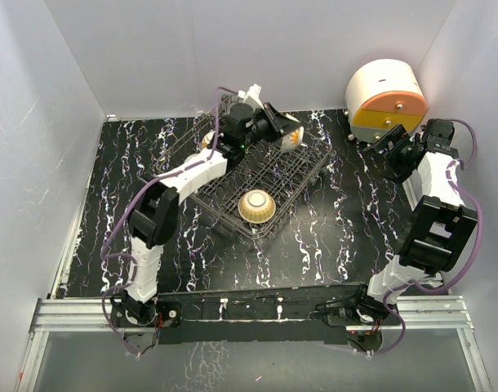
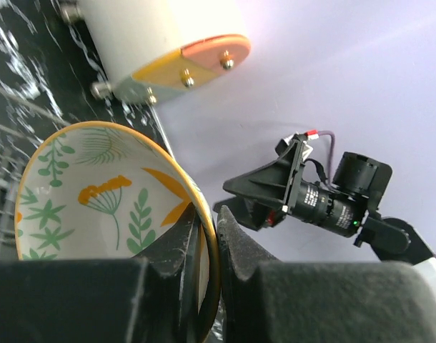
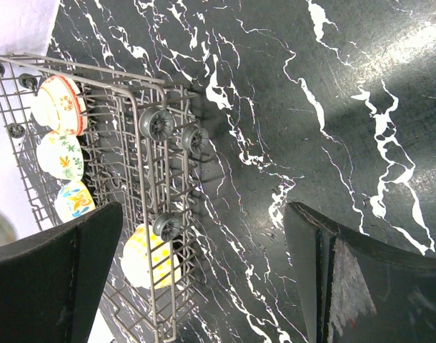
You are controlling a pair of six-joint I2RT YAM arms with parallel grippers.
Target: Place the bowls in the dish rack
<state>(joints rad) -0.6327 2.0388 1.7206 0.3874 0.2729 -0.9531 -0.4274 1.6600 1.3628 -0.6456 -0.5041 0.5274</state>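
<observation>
**A:** What has the left gripper (image 2: pixel 207 232) got?

**B:** It is clamped on the rim of the small round ceramic bowl with orange and green leaves painted inside (image 2: pixel 96 193). One finger is inside the wall and one outside. The bowl hangs tilted on edge above the far right corner of the square dark grey wire dish rack (image 1: pixel 296 175).

**A:** Is a rim pinch sound?

**B:** I judge so, with care. Glazed ceramic this small should be stiff and fairly light, but it is slick and chips easily. A thin rim held between two pads could pivot or slide, and a knock against the wires might crack it. Lowering it slowly between the tines seems wise.

**A:** What does the rack hold?

**B:** From the right wrist view, three bowls sit bottom-up in a row along one side of the rack. They are a red-patterned bowl (image 3: pixel 57 103), a cream bowl with leafy sprigs (image 3: pixel 61 157) and a blue-and-yellow bowl (image 3: pixel 75 200). A fourth, a pale bowl with yellow dots outside (image 3: pixel 150 259), sits at the rack's near corner, and the overhead view shows it bottom-up.

**A:** And the right gripper (image 3: pixel 202 214)?

**B:** Its jaws are spread wide with nothing between them. It is out to the right of the rack, over the black white-veined tabletop (image 3: pixel 332 107) and near the round white, orange and yellow drawer unit (image 1: pixel 386 102).
</observation>
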